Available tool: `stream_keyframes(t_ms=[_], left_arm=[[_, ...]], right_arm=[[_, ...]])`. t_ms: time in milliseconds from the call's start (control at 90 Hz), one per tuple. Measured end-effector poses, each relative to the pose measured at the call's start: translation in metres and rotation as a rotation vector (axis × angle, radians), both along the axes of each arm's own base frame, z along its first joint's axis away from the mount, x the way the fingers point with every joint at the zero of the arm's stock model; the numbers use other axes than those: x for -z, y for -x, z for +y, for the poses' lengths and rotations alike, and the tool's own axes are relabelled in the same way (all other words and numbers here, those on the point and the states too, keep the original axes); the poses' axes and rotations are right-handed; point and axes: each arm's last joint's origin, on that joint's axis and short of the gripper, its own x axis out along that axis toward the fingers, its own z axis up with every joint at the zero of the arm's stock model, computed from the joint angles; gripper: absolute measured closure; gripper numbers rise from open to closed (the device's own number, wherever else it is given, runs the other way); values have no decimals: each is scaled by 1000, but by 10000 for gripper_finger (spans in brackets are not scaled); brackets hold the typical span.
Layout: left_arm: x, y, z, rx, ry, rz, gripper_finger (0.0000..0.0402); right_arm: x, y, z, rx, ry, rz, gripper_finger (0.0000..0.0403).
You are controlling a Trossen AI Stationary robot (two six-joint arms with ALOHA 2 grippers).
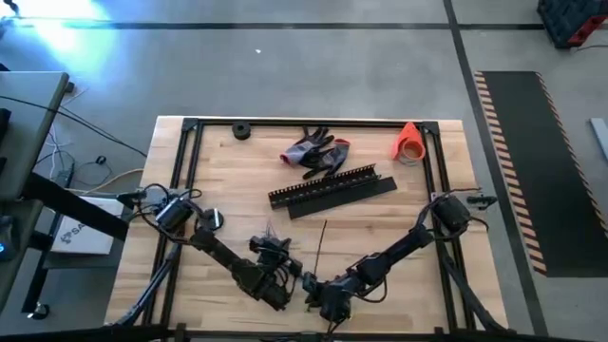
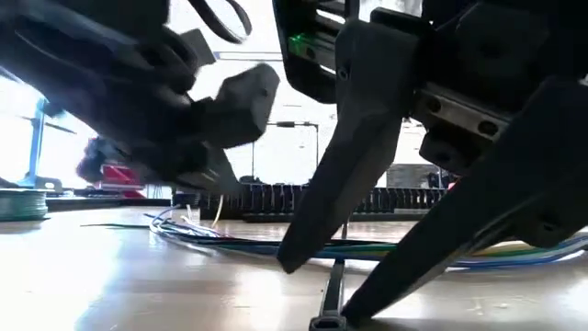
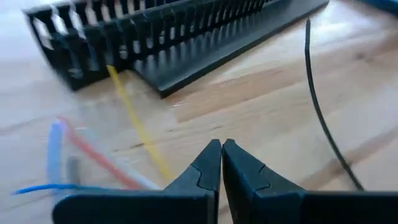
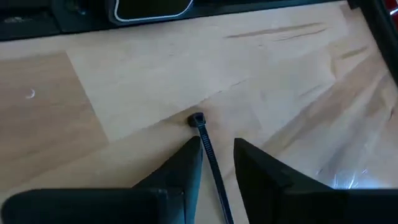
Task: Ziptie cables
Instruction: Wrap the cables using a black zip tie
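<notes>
The cables [image 3: 93, 162] are seen at about ten o'clock of the left gripper [image 3: 221, 149], whose fingers are pressed together, empty. A black ziptie [image 4: 208, 149] is straddled by the narrowly parted right gripper [image 4: 217, 149].

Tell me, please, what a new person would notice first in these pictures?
First, the two dark arms meeting low at the near edge of the wooden table. The right gripper is open astride a black zip tie, and the left gripper is shut beside the coloured cables. Behind them lie black slotted strips and grey-and-red gloves.
</notes>
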Motion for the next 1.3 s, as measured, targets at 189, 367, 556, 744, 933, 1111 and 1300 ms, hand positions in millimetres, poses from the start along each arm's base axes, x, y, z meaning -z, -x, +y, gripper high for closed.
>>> stream_keyframes(t_ms=[189,367,556,744,933,1111,1300], left_arm=[[-20,4,-3,47,-21,10,402],[-21,3,-5,62,-25,6,402],[-21,3,-5,63,-22,7,402],[-21,3,-5,62,-19,5,402],[-21,5,-8,86,-36,23,402],[-28,3,-18,146,-69,58,402],[-42,-8,-32,251,-115,83,402]], right_arm=[[1,-7,-11,-31,-66,50,320],[1,-15,-27,-60,-139,104,322],[5,-17,-33,-92,-144,129,363],[7,-14,-28,-94,-91,99,400],[-5,-4,-5,78,-20,-20,403],[-23,18,13,277,-60,-88,403],[-50,60,23,505,-263,-252,403]])
